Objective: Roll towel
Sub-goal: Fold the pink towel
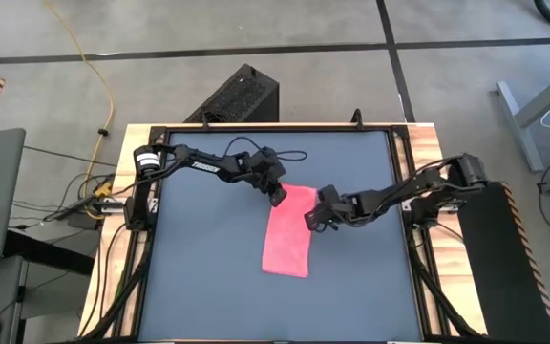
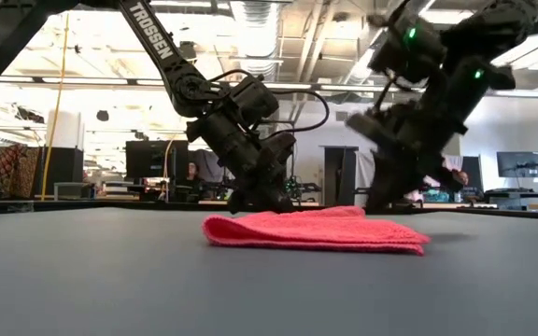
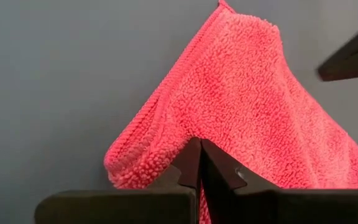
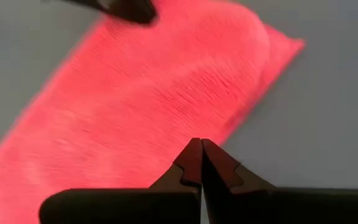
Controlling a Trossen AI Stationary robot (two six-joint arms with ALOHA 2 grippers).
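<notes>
Pink towel [image 1: 289, 232] lay folded into a long narrow strip near the middle of the dark grey tabletop [image 1: 199, 277], one short end toward the table's far edge and the other toward its near edge, as both arms of the robot worked at its far end. From the left, the left arm reached in across the table, and the left gripper [image 1: 277, 196] met the towel's far left corner; its wrist camera showed the two dark fingers [image 3: 194, 163] pressed together with a fold of pink cloth bunched up against and over their tips, the claw clenched on that corner. Seen from table height, the towel [image 2: 316, 230] sat as a low flat stack, its far end lifted slightly where the left gripper [image 2: 261, 198] came down on it. To the right, the right arm stretched in from the table's right side, and the right gripper [image 1: 311, 220] stood at the towel's right long edge, near the far end. Its own camera showed the fingers [image 4: 197, 163] clenched tip to tip at the cloth's edge, with the towel [image 4: 135, 99] spread beyond them; whether any cloth was caught between them could not be told. A black box [image 1: 235, 96] stood on the floor behind the table.
</notes>
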